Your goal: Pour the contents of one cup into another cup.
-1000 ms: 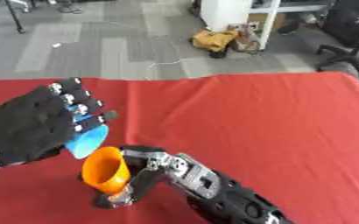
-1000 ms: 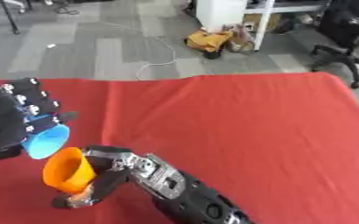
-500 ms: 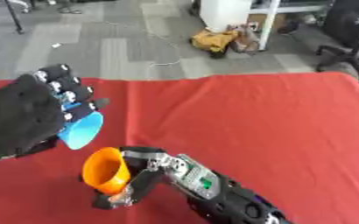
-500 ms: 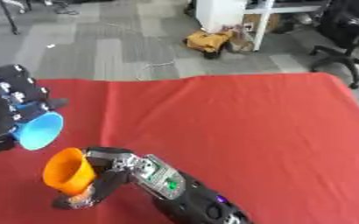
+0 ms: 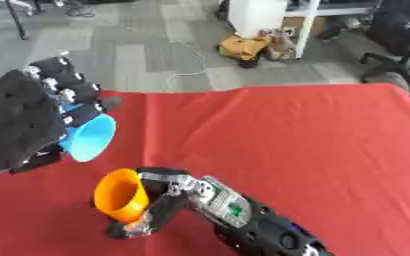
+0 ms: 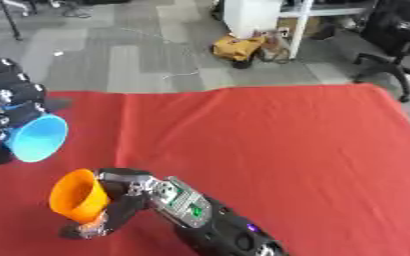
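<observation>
Left hand (image 5: 20, 122), fingers curled round blue cup (image 5: 89, 137), w/ cup's mouth tipped toward orange cup (image 5: 121, 195). Vs. 1 s ago: blue cup has risen and swung away to the left, now apart from orange cup's rim. Right hand (image 5: 156, 205) grips orange cup, held tilted just above red table (image 5: 313, 145). Pour prob. done or broken off; contents not visible.

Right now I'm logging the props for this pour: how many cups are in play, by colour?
Blue cup: 1, in the left hand
Orange cup: 1, in the right hand
Total: 2 cups
</observation>
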